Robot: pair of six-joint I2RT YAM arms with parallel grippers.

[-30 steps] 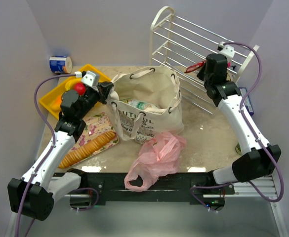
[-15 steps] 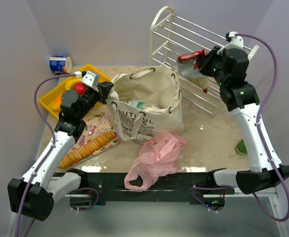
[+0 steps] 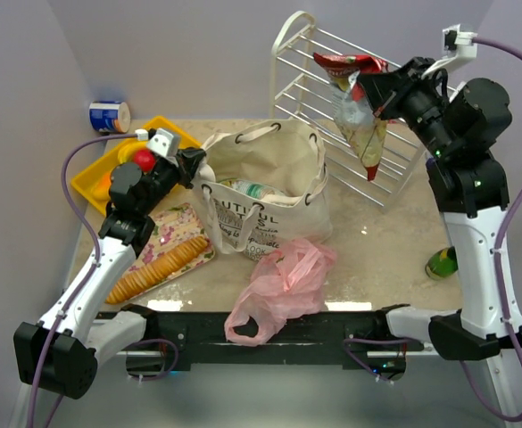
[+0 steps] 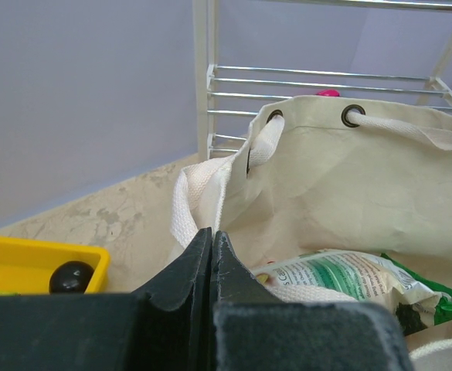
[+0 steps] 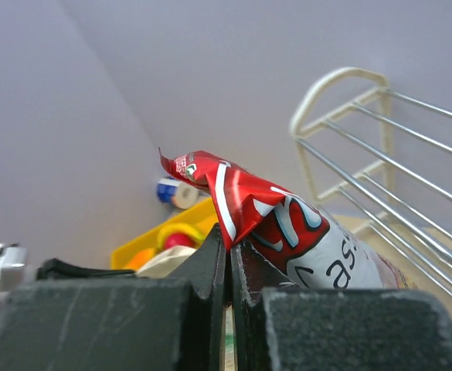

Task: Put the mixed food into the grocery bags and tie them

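Jaws of the right gripper (image 3: 368,89) pinch the top of the red packet (image 3: 363,120), which hangs in the air before the wire rack (image 3: 314,67), beyond the right rim of the canvas tote (image 3: 261,218) at mid-desk. The left gripper (image 3: 194,166), its jaws pressed together, sits at the tote's left rim.

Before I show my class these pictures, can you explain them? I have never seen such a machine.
Two robot arms, bolted to a table edge, each end in a two-fingered claw. One picture looks down from above; the other two come from cameras on the wrists. The left claw is shut, apparently pinching the rim of the cream tote. The right claw holds a red snack packet aloft. On the table lie a pink plastic bag, a yellow tray and a cracker sleeve.
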